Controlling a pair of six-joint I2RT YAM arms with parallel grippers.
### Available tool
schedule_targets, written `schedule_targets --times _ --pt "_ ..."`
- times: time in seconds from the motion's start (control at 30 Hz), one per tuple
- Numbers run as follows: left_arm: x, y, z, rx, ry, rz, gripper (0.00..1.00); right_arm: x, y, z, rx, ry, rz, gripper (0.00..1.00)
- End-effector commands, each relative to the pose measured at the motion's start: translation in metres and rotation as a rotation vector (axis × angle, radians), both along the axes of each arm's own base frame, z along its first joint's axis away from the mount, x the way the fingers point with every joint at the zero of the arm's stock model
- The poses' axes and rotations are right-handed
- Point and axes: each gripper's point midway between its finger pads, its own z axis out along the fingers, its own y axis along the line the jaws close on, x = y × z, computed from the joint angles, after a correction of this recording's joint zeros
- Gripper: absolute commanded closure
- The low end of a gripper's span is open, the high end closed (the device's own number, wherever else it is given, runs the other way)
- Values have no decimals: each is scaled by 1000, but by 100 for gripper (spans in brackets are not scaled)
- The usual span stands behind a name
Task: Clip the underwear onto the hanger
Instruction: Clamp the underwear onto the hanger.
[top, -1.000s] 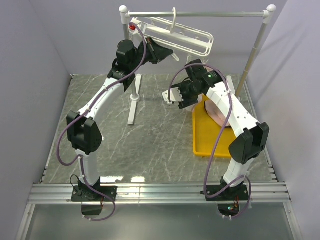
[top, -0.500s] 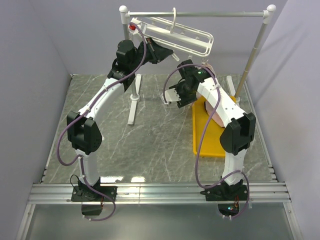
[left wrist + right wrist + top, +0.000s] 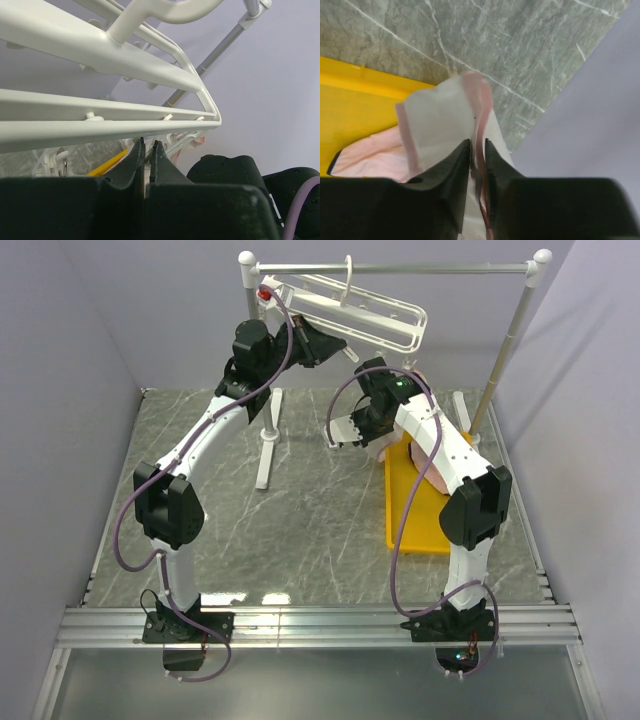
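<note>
**Right arm has a brief pinched over the tray edge; left arm closed under the hanger**

Right gripper (image 3: 477,145): I see both fingers drawn in on a raised fold of pale pink underwear (image 3: 440,120). The cloth runs up between the fingertips and drapes to either side. On the overhead view this gripper (image 3: 350,430) sits low, at the far left corner of the yellow tray (image 3: 410,530).

The gripped piece hangs across the tray's rim (image 3: 350,85) and partly over the grey marbled table (image 3: 495,40). A navy-trimmed brief (image 3: 365,155) lies flat inside the tray, just beside it.

Left gripper (image 3: 148,145): fingers closed almost together. There is a thin pale sliver between them, and I cannot tell what it is. From overhead it (image 3: 340,346) is raised, just under the hanger (image 3: 370,310).

The hanger hooks over the grey rail stand (image 3: 400,268) and is tilted, with its left end higher. In the left wrist view its white bars (image 3: 100,55) run close above the fingertips, with small clips dangling below the nearest bar.
</note>
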Motion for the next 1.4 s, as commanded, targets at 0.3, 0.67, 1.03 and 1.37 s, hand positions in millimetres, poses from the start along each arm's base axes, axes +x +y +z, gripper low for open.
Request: schedule_targets --times 0.3,0.67,1.03,1.37 --pt "-7 2 15 -32 -21 -28 100 -12 9 65 234 -55 -47 100" --pt "-6 5 10 -59 11 -57 100 -14 14 115 502 -64 -115 100" --pt "-13 2 6 -24 -39 -101 100 4 23 158 640 -153 -203 100" --pt "-13 0 7 -10 -64 -105 100 0 27 163 598 -273 -146 100"
